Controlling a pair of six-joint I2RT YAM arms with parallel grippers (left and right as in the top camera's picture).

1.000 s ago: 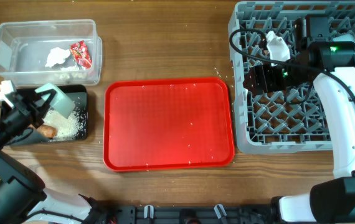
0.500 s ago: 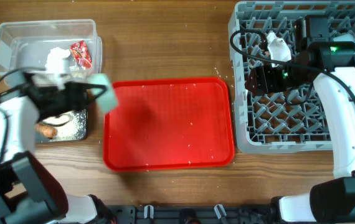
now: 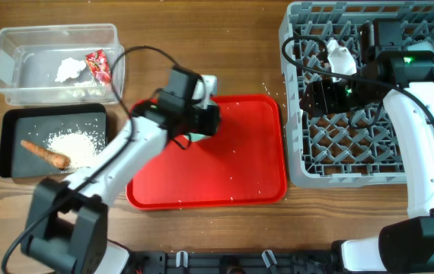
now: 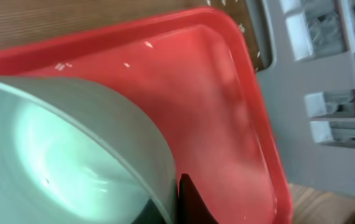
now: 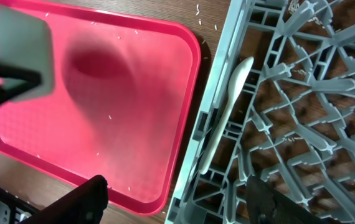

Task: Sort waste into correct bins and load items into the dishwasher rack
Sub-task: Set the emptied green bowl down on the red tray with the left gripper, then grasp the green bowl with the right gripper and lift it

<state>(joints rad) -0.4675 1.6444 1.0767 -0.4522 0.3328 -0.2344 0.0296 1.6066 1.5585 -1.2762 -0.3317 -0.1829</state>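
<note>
Wood-grain table (image 3: 202, 46) carries the whole job, with scattered rice grains on it and on the red tray (image 3: 247, 175). What has just changed is the left arm's place: a second ago it was tipping the pale whitish-green bowl (image 4: 71, 143) at the black tray (image 3: 7, 144), and now it has swung across to the red tray's upper middle. The left gripper (image 3: 200, 118) stays clenched on the bowl's wall, and the bowl hangs above the tray, facing the dishwasher rack (image 3: 339, 152).

That leaves the black tray uncovered, and we see a rice pile (image 3: 76, 143) and the carrot-like stick (image 3: 46, 154) lying in it. The clear tub (image 3: 19, 34) holds the tissue (image 3: 68, 70) and the red wrapper (image 3: 99, 66).

We judge the waste sorted and the bowl emptied, so racking the bowl looks like the step in hand.

Over the rack, the right gripper (image 5: 176, 180) has its fingers spread and nothing between them. A white spoon (image 5: 227, 106) lies along the rack's near edge.

The wrapper is printed, but we cannot read it, and we find no other writing.
</note>
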